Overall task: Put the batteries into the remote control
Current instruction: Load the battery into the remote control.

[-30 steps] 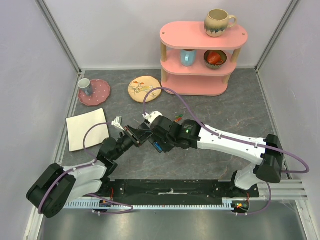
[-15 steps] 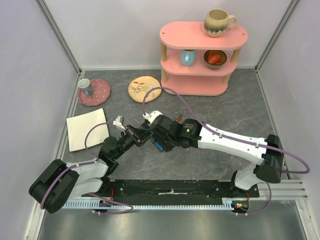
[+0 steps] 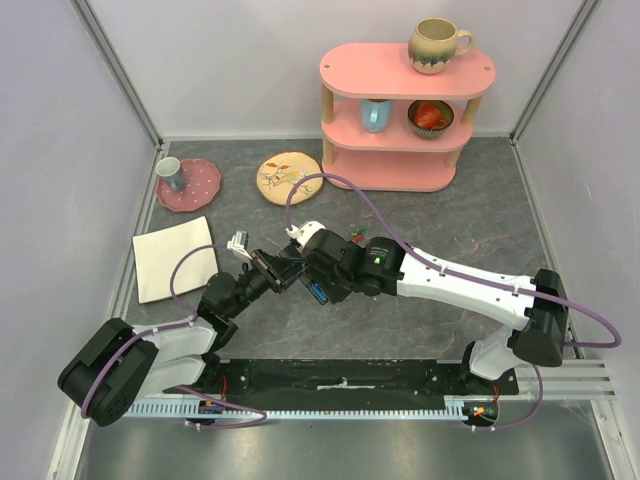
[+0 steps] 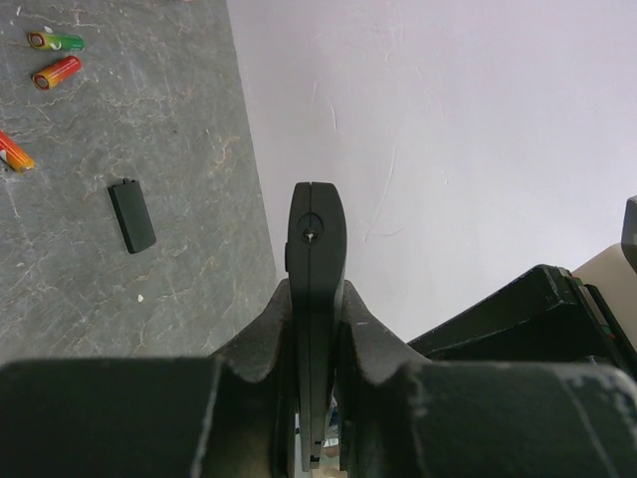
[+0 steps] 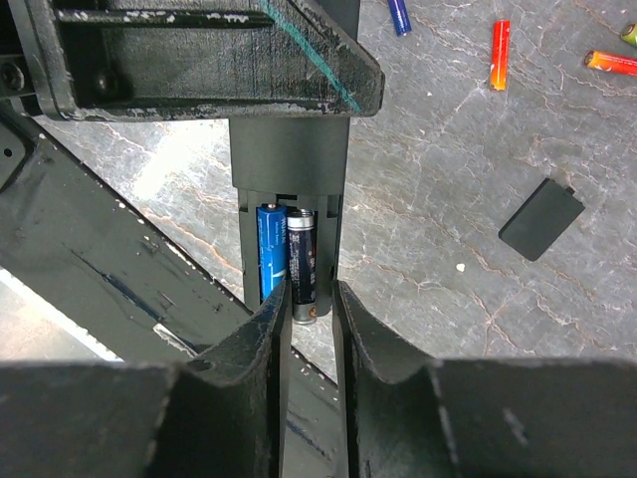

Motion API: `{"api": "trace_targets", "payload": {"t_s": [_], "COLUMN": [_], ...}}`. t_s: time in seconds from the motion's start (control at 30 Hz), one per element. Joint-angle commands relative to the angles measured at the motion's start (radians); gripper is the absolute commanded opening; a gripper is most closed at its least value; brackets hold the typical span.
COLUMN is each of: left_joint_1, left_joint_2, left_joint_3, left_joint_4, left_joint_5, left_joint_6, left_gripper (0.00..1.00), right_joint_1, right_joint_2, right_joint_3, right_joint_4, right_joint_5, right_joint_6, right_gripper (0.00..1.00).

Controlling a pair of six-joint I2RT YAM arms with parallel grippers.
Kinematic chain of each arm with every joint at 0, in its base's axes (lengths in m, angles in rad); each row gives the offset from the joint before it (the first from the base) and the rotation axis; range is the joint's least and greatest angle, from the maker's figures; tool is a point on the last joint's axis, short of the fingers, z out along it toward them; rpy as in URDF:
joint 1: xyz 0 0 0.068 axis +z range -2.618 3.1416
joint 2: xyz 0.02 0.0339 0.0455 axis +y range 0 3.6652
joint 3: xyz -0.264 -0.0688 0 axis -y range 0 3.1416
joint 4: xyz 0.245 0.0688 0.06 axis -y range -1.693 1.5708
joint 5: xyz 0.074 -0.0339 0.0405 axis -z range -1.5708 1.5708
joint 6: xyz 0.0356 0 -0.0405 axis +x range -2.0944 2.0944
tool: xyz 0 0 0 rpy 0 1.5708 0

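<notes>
My left gripper [image 4: 317,299] is shut on the remote control [image 4: 317,239], a slim black bar seen edge-on and held above the table. In the right wrist view the remote's [image 5: 289,159] open compartment holds two batteries side by side, a blue one [image 5: 271,254] and a dark one [image 5: 304,264] whose near end pokes out. My right gripper [image 5: 311,294] sits just short of the dark cell, jaws slightly open with nothing between them. Loose batteries lie on the table: blue [image 5: 397,15], orange-red [image 5: 500,55], orange [image 5: 612,62]. From above, both grippers meet at the remote [image 3: 280,268].
A small black cover piece [image 5: 540,218] lies on the grey table near the loose cells. A white square mat [image 3: 175,258] lies at the left, a red plate with a cup [image 3: 190,185] and a floral plate [image 3: 289,177] behind, and a pink shelf [image 3: 400,115] with mugs at the back.
My right gripper's jaws have spread apart off the dark battery. The left arm's elbow shifted slightly right; both grippers stay at the remote.
</notes>
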Motion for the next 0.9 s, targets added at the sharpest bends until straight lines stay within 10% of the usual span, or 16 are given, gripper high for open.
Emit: {"api": "trace_targets", "payload": {"t_s": [0.0,0.87], "left_joint_1": [-0.019,-0.018], "left_joint_2": [-0.005,0.023], "left_joint_3": [0.047,0.056], "left_joint_4": [0.124,0.104], "left_joint_5": [0.058,0.038], "left_joint_6": [-0.061,-0.034], "left_gripper": [0.02,0.02], "right_joint_1": [-0.011,-0.011], "right_joint_2": [-0.010,-0.061], "right_joint_3": [0.036,0.021], "right_joint_4": [0.018,0.011], "right_joint_5": [0.016,-0.037], "right_joint_6": [-0.009,0.002], "right_gripper": [0.30,0.34]}}
